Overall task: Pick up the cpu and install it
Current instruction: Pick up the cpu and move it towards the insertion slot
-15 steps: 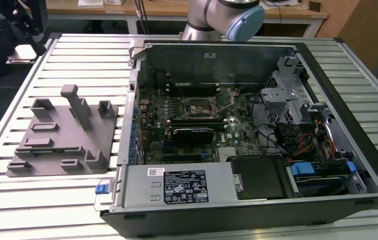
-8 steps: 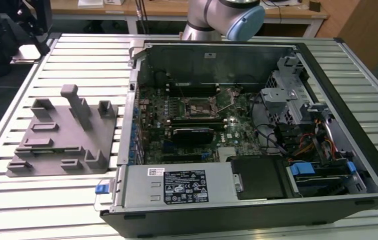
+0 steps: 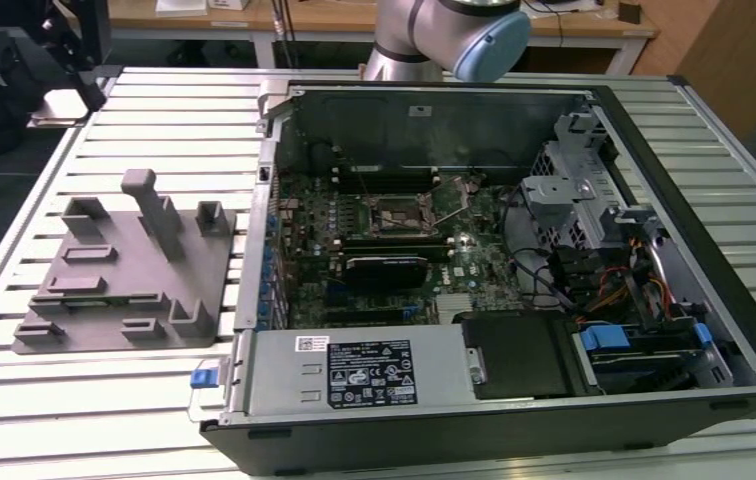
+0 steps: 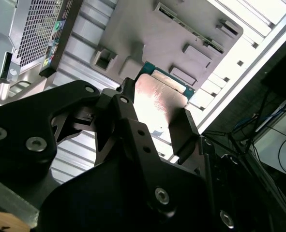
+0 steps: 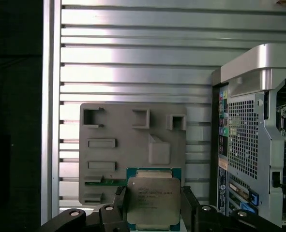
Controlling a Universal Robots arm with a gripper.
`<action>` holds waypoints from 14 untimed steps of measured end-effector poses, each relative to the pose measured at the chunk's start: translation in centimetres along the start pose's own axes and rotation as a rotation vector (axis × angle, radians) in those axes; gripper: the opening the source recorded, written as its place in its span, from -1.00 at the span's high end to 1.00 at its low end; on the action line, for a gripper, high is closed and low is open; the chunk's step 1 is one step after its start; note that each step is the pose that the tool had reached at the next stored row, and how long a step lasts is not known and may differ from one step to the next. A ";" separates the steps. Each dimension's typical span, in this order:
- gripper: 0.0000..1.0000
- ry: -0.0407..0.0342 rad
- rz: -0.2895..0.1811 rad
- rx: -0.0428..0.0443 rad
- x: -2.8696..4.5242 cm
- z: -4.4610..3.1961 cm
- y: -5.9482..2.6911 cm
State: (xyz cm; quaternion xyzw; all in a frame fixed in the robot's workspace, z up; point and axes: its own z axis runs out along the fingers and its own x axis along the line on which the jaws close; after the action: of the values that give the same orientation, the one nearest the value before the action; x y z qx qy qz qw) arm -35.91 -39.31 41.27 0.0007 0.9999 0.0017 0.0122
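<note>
Tool [image 5: 153, 207] tight around cpu [image 5: 152, 199]

Silvery cpu [image 5: 153, 199] with green rim, black gripper [image 5: 154, 207], plain grey fixture [image 5: 123, 130], ribbed silver table [image 5: 133, 58]

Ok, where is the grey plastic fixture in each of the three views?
Exterior view: the grey fixture lies on the slatted table, to the exterior view's left of the open computer case.
First wrist view: the grey fixture is behind the cpu, beside the computer case's rear panel.
Second wrist view: the grey fixture is behind the cpu, near the computer case's vent grille.
Shared landmark: the computer case.
</note>
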 end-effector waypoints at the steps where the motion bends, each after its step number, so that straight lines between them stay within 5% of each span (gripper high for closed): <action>1: -0.06 -0.0001 0.000 0.0000 -0.08 0.00 0.00; 14: -0.06 0.0000 0.000 0.0000 -1.34 0.03 0.00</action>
State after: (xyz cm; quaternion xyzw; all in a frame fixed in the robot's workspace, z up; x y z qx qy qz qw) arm -34.57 -39.31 41.26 0.0007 0.9999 0.0017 0.0122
